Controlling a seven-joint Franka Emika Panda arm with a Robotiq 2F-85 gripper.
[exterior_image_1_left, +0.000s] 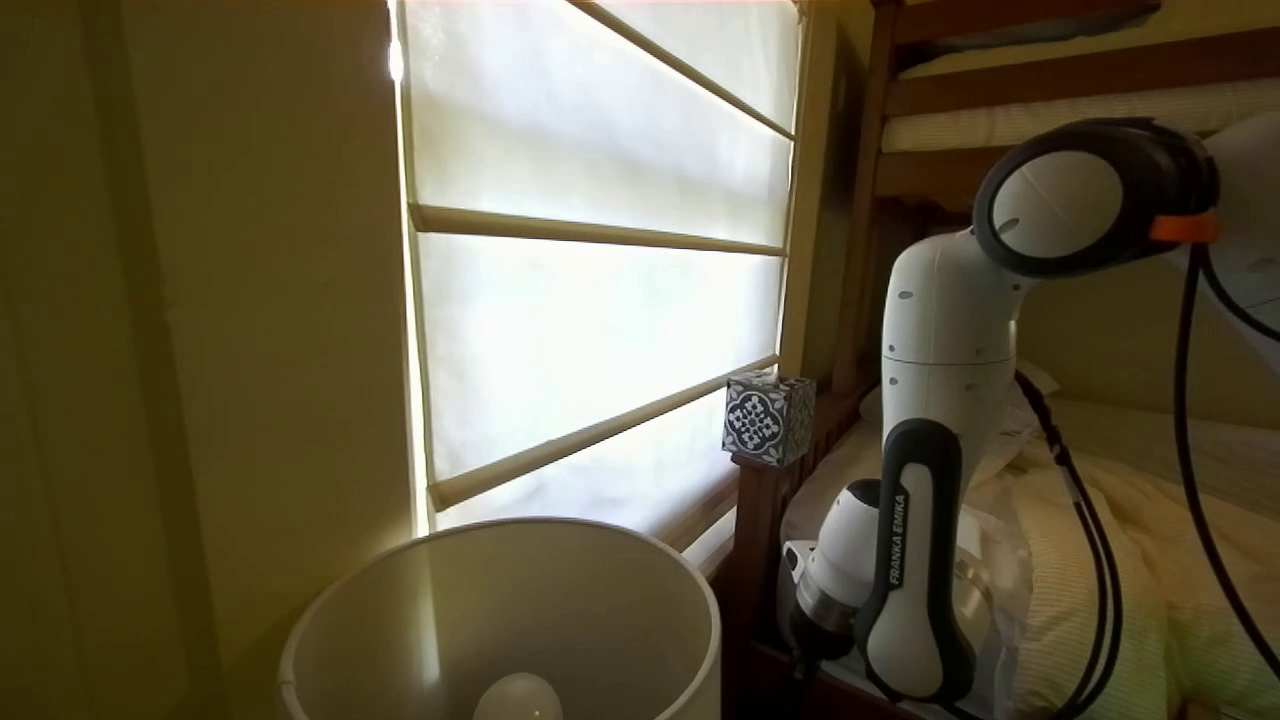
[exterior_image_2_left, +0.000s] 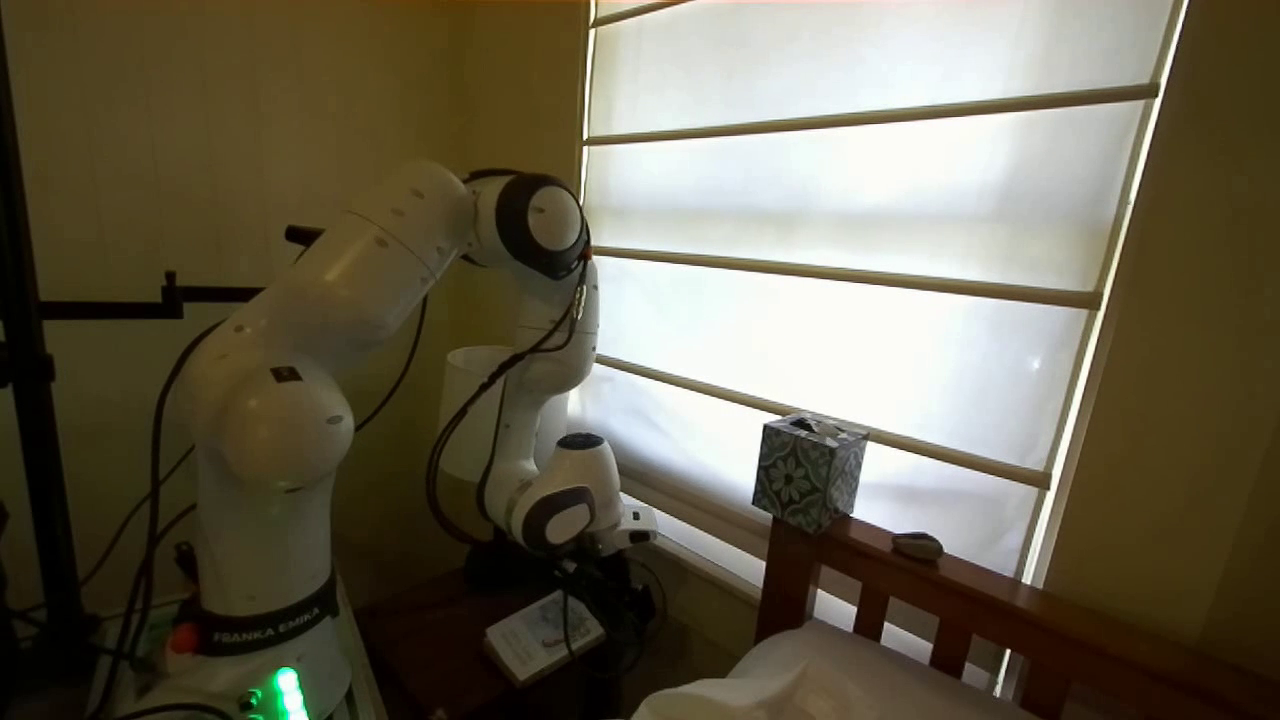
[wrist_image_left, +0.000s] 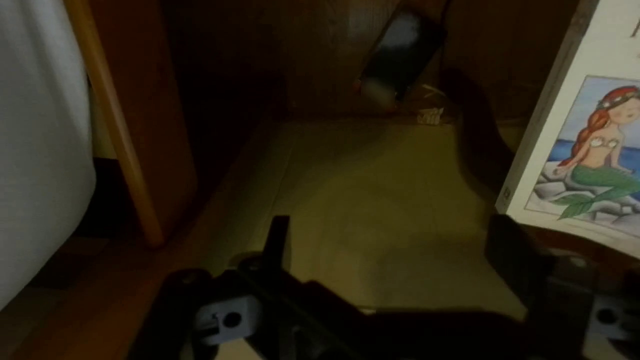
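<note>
My gripper (wrist_image_left: 390, 222) is open in the wrist view, with nothing between its two dark fingers. It points down, and in an exterior view it is a dark shape (exterior_image_2_left: 622, 600) beside the bedside table. A white book (wrist_image_left: 542, 125) with a mermaid picture is nearest to it, by the right fingertip; I cannot tell whether they touch. The book also lies on the table in an exterior view (exterior_image_2_left: 545, 637). A patterned tissue box stands on the bedpost in both exterior views (exterior_image_1_left: 768, 418) (exterior_image_2_left: 810, 472), above and apart from the gripper.
A white lampshade (exterior_image_1_left: 600, 545) stands near the window blind (exterior_image_1_left: 600, 330). A small grey object (exterior_image_2_left: 917, 545) lies on the wooden bed rail (exterior_image_2_left: 1000, 590). In the wrist view, a wooden post (wrist_image_left: 132, 125) and pale bedding (wrist_image_left: 40, 140) are left; a dark box-like thing (wrist_image_left: 400, 50) is beyond.
</note>
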